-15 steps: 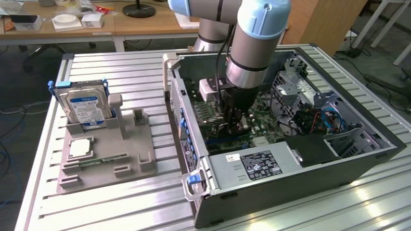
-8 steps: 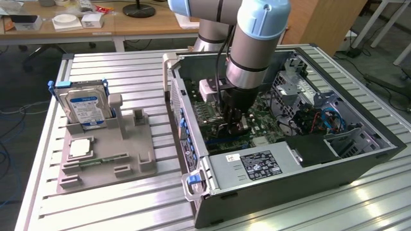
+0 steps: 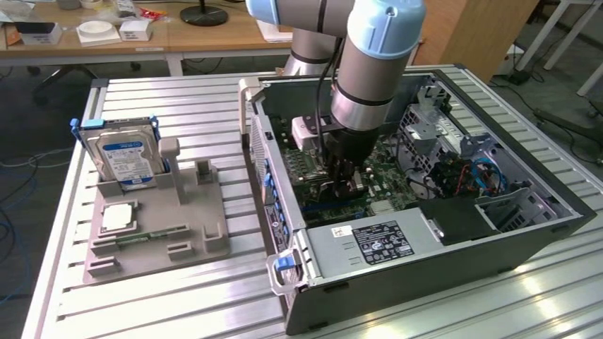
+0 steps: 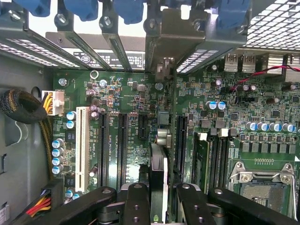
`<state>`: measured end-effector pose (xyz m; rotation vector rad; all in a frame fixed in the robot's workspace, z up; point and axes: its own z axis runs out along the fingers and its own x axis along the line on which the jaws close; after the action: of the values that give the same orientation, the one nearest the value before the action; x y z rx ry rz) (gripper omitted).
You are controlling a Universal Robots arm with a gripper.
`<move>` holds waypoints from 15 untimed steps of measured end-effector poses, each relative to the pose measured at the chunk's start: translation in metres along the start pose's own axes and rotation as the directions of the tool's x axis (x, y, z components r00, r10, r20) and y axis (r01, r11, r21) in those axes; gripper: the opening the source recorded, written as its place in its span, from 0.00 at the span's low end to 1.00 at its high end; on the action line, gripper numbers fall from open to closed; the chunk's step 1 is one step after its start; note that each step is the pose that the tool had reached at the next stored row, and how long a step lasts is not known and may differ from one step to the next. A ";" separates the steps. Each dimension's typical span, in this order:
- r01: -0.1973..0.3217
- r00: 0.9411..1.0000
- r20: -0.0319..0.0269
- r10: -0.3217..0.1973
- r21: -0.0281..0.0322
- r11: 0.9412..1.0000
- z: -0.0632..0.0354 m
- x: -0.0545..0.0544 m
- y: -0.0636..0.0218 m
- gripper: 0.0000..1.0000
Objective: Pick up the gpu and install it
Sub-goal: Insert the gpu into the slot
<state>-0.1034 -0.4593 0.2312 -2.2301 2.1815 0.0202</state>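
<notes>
Insertion step: the end effector (image 4: pixel 163 201) pinches the gpu (image 4: pixel 157 173) edge-on over the motherboard (image 4: pixel 131 93) slots, inside the computer case (image 3: pixel 424 282), at 3 o'clock from the hard drive (image 3: pixel 123 159) in the exterior view. Seating likely needs square alignment.

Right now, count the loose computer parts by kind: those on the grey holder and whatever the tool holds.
hard drive: 1
square silver chip: 1
memory stick: 1
gpu, gripped edge-on in the tool: 1
Total: 4
</notes>
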 end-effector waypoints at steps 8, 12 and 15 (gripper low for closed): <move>0.000 1.000 0.000 0.000 0.000 1.000 0.0000 0.000 0.0000 0.27; 0.000 1.000 0.000 0.000 0.000 1.000 0.0000 0.000 0.0000 0.27; 0.000 1.000 0.000 0.000 0.000 1.000 0.0000 0.000 0.0000 0.27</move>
<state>-0.1033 -0.4593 0.2312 -2.2302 2.1814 0.0202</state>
